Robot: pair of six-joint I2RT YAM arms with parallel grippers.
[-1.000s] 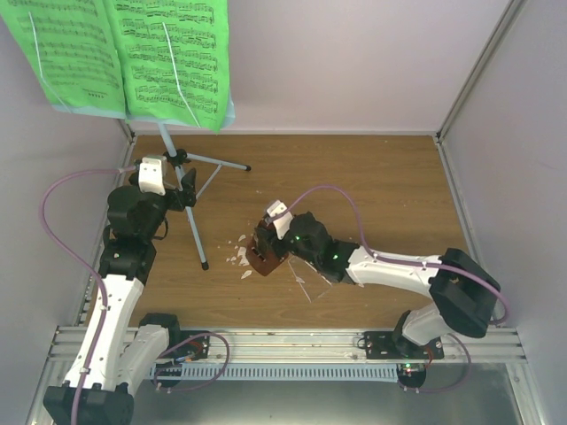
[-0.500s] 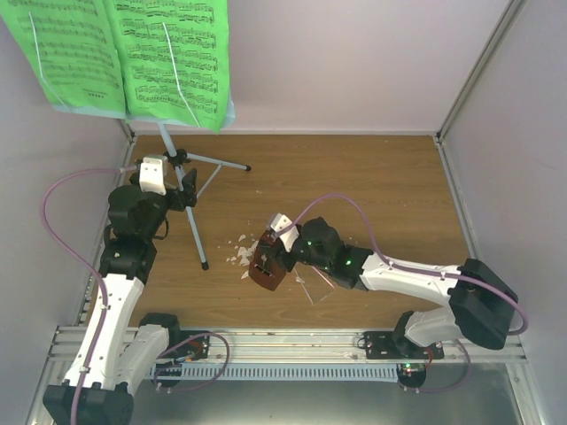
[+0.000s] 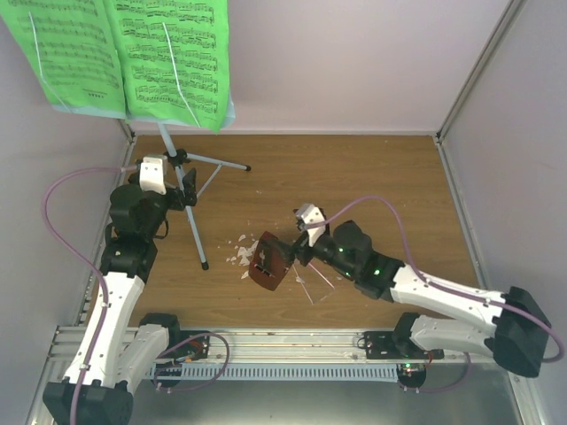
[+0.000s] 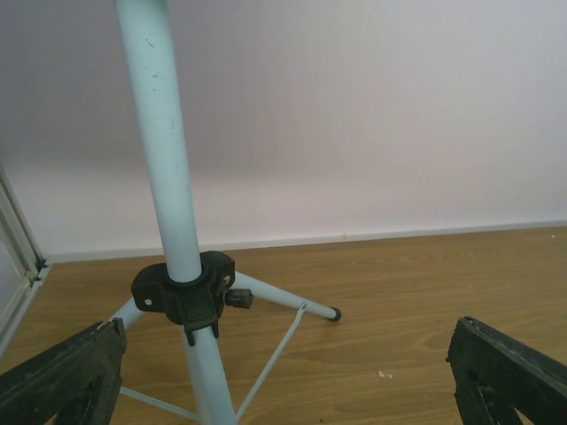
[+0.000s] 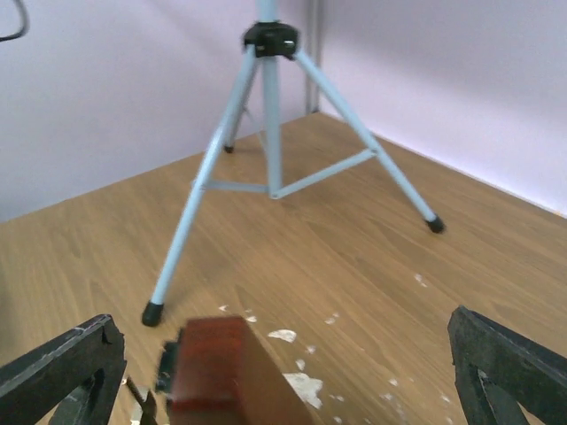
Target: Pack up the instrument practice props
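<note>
Surface: brown wood-grain table, boxed on three sides by plain pale walls. A slotted aluminium rail runs along the near edge. White crumbs are scattered mid-table.

Music stand: rear left corner, tripod feet on the wood. Green sheet music sits on its desk, high against the back wall.

Metronome: table centre, at the edge of the crumbs. It stands upright.

Left gripper: fingers spread wide either side of the stand's pole, touching nothing.

Right gripper: fingers spread wide, with the metronome low between them, nearer the left finger. No contact visible.
</note>
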